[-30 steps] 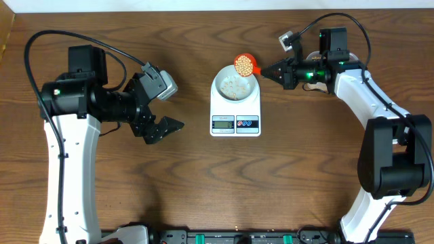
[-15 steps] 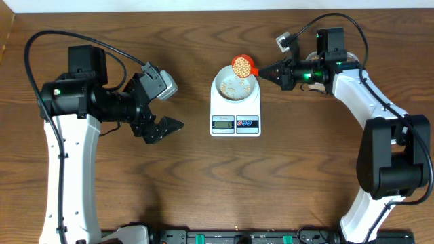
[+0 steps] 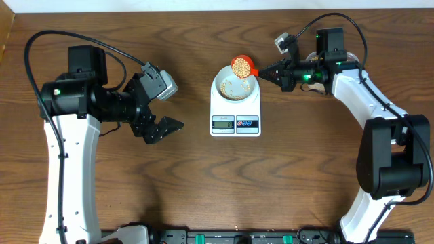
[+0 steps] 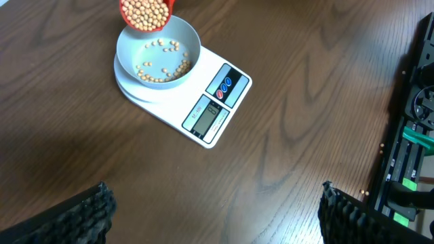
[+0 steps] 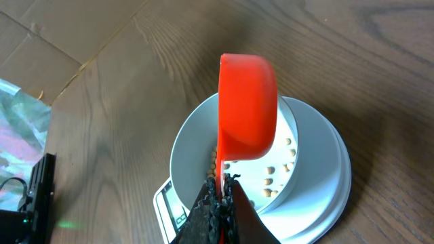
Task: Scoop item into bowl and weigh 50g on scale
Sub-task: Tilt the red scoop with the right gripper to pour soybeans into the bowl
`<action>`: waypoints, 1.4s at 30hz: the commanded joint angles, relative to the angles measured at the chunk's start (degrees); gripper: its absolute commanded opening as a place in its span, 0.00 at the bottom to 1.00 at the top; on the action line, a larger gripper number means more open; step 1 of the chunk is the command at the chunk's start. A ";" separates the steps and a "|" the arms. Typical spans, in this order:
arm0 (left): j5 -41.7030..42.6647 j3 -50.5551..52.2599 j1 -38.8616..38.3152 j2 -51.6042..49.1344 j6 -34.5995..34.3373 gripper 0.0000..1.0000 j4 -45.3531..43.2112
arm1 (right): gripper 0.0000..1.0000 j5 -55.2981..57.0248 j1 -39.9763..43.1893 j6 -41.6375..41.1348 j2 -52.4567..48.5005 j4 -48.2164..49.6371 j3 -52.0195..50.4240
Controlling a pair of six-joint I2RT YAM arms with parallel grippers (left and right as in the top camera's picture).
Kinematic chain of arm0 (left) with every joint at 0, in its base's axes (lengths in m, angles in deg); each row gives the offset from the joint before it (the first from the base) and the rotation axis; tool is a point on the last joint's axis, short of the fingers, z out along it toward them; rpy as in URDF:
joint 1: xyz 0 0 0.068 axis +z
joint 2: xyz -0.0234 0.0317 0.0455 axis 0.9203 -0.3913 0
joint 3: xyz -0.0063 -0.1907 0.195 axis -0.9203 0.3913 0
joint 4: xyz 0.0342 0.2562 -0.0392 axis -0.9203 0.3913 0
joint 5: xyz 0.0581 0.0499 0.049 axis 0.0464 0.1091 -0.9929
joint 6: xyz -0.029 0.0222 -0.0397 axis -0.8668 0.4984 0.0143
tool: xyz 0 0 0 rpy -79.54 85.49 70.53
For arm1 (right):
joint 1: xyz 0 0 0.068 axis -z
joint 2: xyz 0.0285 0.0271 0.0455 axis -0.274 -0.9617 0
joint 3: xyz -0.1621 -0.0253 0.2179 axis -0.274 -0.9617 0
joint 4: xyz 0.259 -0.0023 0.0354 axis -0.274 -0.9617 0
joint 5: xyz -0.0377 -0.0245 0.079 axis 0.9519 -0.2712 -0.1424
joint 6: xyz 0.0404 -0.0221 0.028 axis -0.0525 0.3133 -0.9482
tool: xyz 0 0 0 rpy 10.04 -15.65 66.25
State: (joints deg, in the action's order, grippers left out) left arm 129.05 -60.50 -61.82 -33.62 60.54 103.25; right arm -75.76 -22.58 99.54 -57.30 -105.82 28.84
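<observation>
The white scale [image 3: 235, 116] stands mid-table with the pale bowl [image 3: 235, 85] on it. Several beans [image 3: 234, 88] lie in the bowl. My right gripper [image 3: 268, 70] is shut on the handle of an orange scoop [image 3: 242, 65], full of beans, tilted over the bowl's far right rim. The right wrist view shows the scoop's underside [image 5: 248, 108] above the bowl [image 5: 196, 146], its handle pinched between the fingers [image 5: 221, 191]. My left gripper [image 3: 163, 129] is open and empty, left of the scale. The left wrist view shows the bowl [image 4: 159, 51], the scale [image 4: 213, 108] and the scoop [image 4: 145, 12].
A dark rail with cables [image 3: 230, 237] runs along the table's front edge and shows at the right of the left wrist view [image 4: 413, 129]. Part of a round pale thing [image 3: 313, 87] shows behind the right gripper. Cardboard and foil [image 5: 20, 129] lie beyond the table.
The right gripper has held the scoop almost still over the bowl's rim. The left arm has not moved.
</observation>
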 commanded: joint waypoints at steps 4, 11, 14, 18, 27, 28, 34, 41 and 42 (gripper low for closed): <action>-0.15 0.33 0.15 0.00 0.52 0.98 0.37 | 0.01 -0.76 -0.68 3.80 -0.35 0.04 0.13; -0.15 0.33 0.15 0.00 0.55 0.98 0.37 | 0.01 -0.81 -1.22 7.13 -0.35 0.07 0.13; -0.15 0.33 0.15 0.00 0.55 0.98 0.39 | 0.01 -0.83 -1.25 7.13 -0.35 0.04 0.13; -0.15 0.33 0.15 0.00 0.55 0.98 0.37 | 0.01 -0.81 -1.25 7.13 -0.35 -0.17 0.13; -0.15 0.33 0.15 0.00 0.55 0.98 0.37 | 0.01 1.11 -1.25 7.15 -0.35 -0.74 0.13; -0.15 0.33 0.15 0.00 0.55 0.98 0.37 | 0.01 1.90 -1.25 7.15 -0.35 -0.74 0.13; -0.15 0.33 0.15 0.00 0.55 0.98 0.37 | 0.01 2.64 -1.25 7.15 -0.35 -0.72 0.13; -0.15 0.33 0.15 0.00 0.52 0.98 0.39 | 0.01 2.62 -1.25 7.15 -0.35 -0.57 0.13; -0.15 0.33 0.15 0.00 0.55 0.98 0.37 | 0.01 2.62 -1.25 7.15 -0.35 -0.57 0.13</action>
State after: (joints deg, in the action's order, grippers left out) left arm 129.05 -60.50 -61.82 -33.62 60.54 103.23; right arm -72.42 -23.50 105.53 -57.30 -106.49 28.84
